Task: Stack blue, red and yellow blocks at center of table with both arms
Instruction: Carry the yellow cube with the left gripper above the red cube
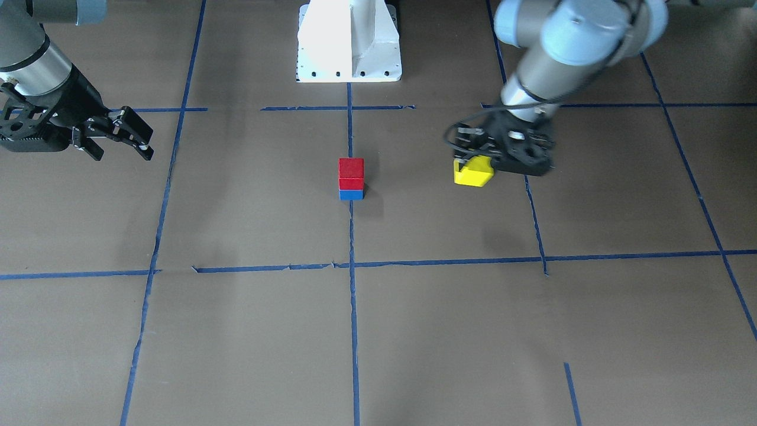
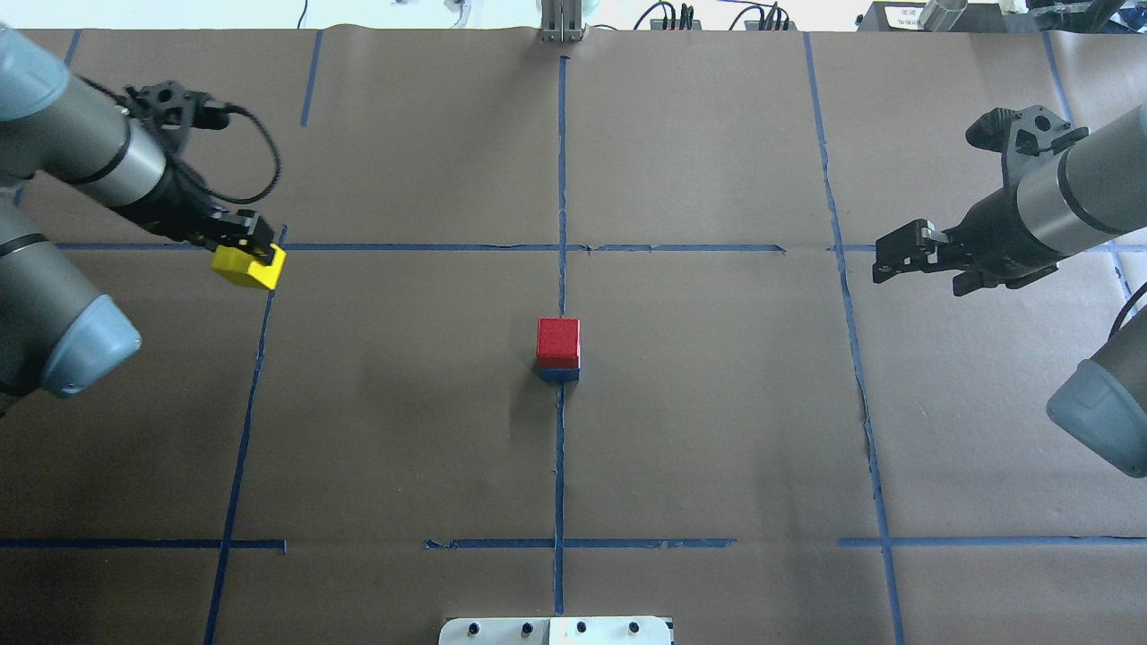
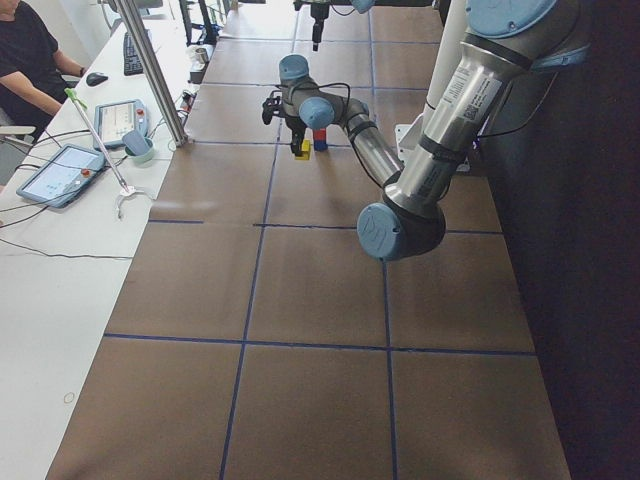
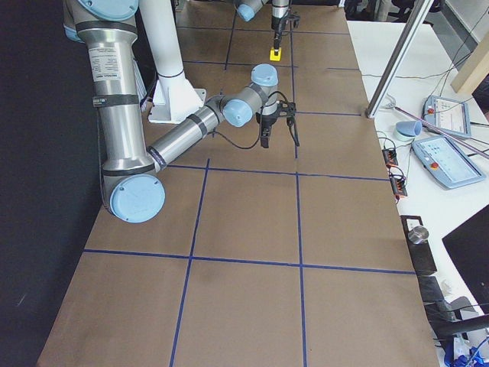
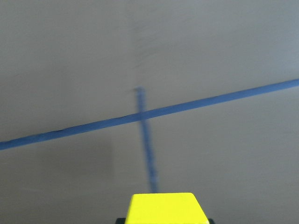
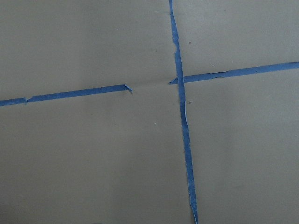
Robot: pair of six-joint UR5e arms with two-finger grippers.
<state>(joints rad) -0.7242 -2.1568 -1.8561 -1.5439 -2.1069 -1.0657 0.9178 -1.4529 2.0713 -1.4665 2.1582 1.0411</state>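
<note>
- Left gripper point(image 2: 244, 253): jaws clamped on yellow cube block point(image 2: 248, 267), matte, flat-faced, crisp-edged. Block looks raised off brown paper-covered table point(image 2: 717, 430).
- Stack well apart from this gripper, toward centre: red cube block point(image 2: 558, 340), speckled top, seated square on blue cube block point(image 2: 559, 374), sides flush, on blue tape line point(image 2: 561, 179).
- Right gripper point(image 1: 121, 154): fingers spread wide, empty, well apart from stack on its far side.
- Judgement: two of three tiers done. Remaining: carry yellow over, seat on red, release.
</note>
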